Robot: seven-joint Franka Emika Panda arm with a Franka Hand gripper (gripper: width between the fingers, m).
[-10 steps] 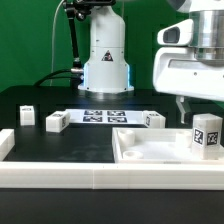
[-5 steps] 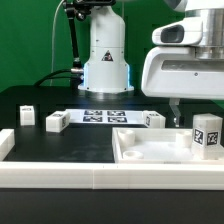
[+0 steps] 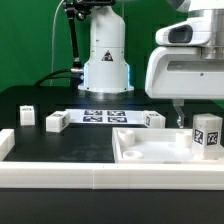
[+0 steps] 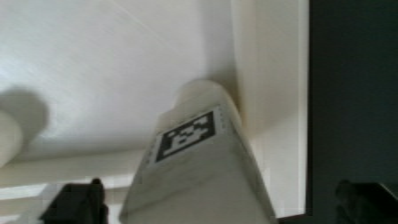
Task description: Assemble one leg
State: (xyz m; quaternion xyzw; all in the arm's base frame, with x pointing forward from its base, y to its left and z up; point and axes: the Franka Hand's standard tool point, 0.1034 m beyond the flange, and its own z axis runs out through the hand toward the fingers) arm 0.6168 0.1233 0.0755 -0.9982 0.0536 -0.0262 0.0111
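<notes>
The hand [image 4: 217, 200] is wide open and holds nothing — its two dark fingers [image 4: 75, 200] sit on either side of the leg [image 4: 196, 170]. The leg stands up in the white panel [image 3: 150, 152], on the exterior view's right of the black surface [image 3: 60, 142].

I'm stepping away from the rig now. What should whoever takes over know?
Gripper: open, fingertips either side of the leg, not yet closed on it.
That leg stands upright on the panel, at the exterior view's right.
Three more legs lie loose on the table, near the marker board.
Done: one leg stood on the panel; whether it is fixed cannot be told.
Left: grip and finish seating it.
</notes>
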